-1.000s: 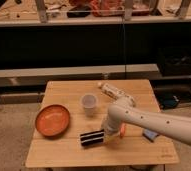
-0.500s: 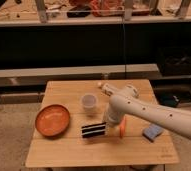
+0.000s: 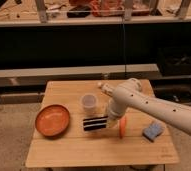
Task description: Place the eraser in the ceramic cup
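Observation:
The eraser [image 3: 95, 123], a flat black block with two pale stripes, hangs just above the wooden table [image 3: 89, 150]. My gripper [image 3: 108, 121] is shut on its right end. The white arm comes in from the right and bends down to it. The ceramic cup [image 3: 89, 103], small, pale and round, stands upright just behind the eraser and slightly to its left, a short gap away. Nothing shows inside the cup from this angle.
An orange plate [image 3: 53, 120] lies at the table's left. An orange carrot [image 3: 122, 127] lies right of the gripper and a blue sponge [image 3: 152, 131] further right. A white bottle [image 3: 104, 89] lies behind the arm. Dark shelving runs behind the table.
The gripper has lifted the eraser off the table and carried it up and slightly right, closer to the cup. The arm has risen with it.

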